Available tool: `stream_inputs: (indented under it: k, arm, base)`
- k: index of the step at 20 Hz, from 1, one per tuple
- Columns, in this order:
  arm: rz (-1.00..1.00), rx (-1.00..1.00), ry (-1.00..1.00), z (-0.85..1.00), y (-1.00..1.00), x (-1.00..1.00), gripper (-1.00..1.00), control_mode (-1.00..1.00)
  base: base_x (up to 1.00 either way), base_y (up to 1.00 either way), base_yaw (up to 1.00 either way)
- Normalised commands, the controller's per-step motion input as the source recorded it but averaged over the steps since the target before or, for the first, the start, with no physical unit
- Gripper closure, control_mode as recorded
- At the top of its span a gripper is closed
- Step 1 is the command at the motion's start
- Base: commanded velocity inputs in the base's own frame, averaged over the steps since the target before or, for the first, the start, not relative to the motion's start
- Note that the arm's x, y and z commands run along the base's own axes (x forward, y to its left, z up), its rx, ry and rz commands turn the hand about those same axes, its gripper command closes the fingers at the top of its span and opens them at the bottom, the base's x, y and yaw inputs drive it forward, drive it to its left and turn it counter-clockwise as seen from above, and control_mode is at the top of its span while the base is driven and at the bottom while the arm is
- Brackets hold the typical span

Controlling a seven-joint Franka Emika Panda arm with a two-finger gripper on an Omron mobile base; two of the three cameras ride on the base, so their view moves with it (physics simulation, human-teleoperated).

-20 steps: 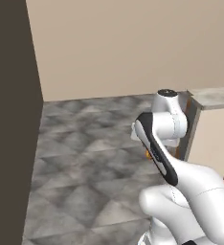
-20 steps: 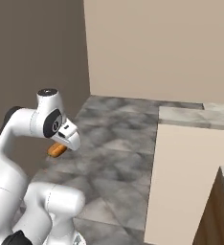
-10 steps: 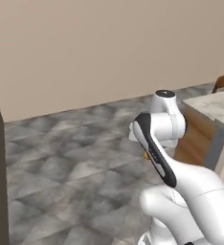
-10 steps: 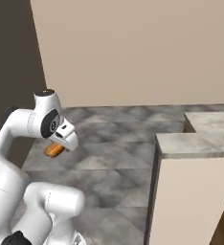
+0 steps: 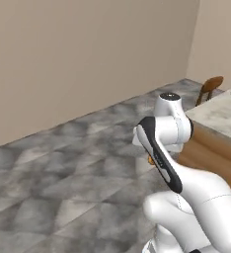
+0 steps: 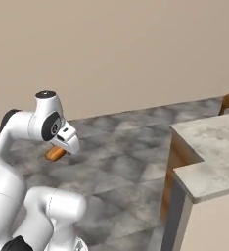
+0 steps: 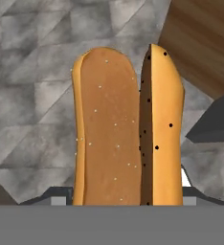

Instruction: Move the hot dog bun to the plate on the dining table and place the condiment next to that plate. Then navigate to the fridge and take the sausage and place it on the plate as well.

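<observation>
The gripper clamps the orange-tan split hot dog bun lengthwise, carried tucked low for driving toward the beige-grey marbled stone table.

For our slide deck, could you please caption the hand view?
Gripper carrying the hot dog bun above the grey marbled floor.

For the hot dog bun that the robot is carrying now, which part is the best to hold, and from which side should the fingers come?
Grip the hot dog bun across its two long outer flanks, at one end, much as the gripper seems to hold it. The bun is split lengthwise into two halves, so pressure from both long sides should keep the halves together; fingers coming along the slit would probably pry them apart.
</observation>
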Motion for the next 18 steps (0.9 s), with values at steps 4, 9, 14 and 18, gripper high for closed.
stream_inputs:
  k: [4, 9, 14, 18]
  arm:
    - [0.00, 0.00, 0.00, 0.00, 0.00, 0.00, 1.00, 1.00]
    - [0.00, 0.00, 0.00, 0.00, 0.00, 0.00, 1.00, 1.00]
    - [0.00, 0.00, 0.00, 0.00, 0.00, 0.00, 1.00, 1.00]
    - [0.00, 0.00, 0.00, 0.00, 0.00, 0.00, 1.00, 1.00]
  base:
    - [0.58, 0.68, -0.51]
    - [0.61, 0.64, -0.51]
    - [0.61, 0.72, -0.51]
    - [0.56, 0.72, -0.52]
